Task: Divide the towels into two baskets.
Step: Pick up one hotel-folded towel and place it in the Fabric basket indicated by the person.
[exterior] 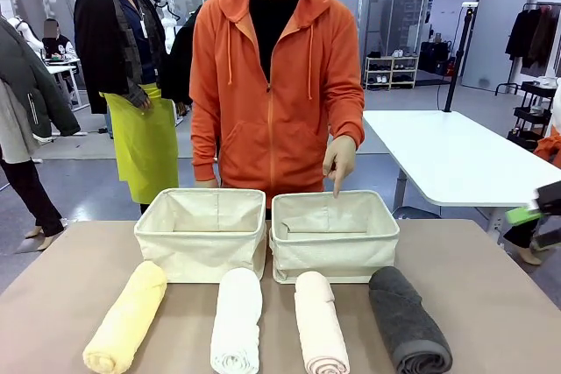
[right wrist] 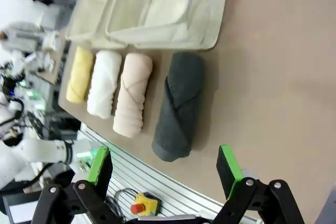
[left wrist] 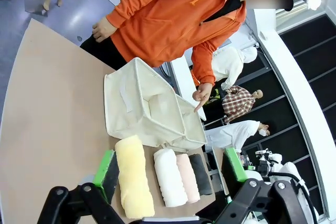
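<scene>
Four rolled towels lie side by side along the table's near edge: pale yellow, white, pink-beige and dark grey. Behind them stand two cream canvas baskets, the left one and the right one, both holding nothing. A person in an orange hoodie points a finger down at the right basket. My left gripper hangs open off to the left of the towels. My right gripper is open, high up, off to the right of the grey towel, and its green pads show at the front view's right edge.
The person stands against the table's far edge, behind the baskets. A white table sits beyond on the right, and other people stand at the back left. A yellow box with a red button lies below the table's near edge.
</scene>
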Motion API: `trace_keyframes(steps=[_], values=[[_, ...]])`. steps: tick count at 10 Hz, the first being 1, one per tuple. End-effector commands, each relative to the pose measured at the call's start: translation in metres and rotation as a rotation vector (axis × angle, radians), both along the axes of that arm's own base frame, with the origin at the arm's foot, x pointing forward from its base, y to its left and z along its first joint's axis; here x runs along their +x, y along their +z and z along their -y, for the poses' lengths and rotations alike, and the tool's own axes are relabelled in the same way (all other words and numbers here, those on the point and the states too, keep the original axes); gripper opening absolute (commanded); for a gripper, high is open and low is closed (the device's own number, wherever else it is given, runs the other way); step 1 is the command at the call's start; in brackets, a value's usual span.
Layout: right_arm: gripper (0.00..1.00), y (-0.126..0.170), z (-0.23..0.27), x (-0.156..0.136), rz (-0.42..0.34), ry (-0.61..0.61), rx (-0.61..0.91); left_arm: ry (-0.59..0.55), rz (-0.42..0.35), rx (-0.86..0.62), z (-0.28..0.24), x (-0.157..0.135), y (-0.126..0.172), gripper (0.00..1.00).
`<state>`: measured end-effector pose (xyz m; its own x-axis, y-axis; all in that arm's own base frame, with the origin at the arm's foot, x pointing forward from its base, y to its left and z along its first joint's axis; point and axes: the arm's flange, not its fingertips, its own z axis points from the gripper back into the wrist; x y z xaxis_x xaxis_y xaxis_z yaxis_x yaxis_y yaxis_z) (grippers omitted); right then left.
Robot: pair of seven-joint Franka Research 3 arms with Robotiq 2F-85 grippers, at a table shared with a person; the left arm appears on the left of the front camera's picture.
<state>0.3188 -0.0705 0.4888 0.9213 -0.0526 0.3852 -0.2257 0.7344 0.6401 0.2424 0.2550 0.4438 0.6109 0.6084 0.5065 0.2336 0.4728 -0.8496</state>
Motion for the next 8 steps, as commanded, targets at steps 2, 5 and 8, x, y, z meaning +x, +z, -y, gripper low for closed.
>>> trace_keyframes(steps=[2,5,8], values=[[1.0,-0.028,-0.06,0.004,-0.074,0.036,-0.185,0.0,0.015,-0.01,-0.002,-0.002,0.002,1.0],[1.0,-0.062,-0.107,0.011,-0.124,0.024,-0.303,0.0,0.015,-0.01,-0.002,-0.002,0.002,1.0],[1.0,-0.092,-0.141,0.015,-0.166,-0.008,-0.388,0.0,0.015,-0.01,-0.002,-0.002,0.002,1.0]])
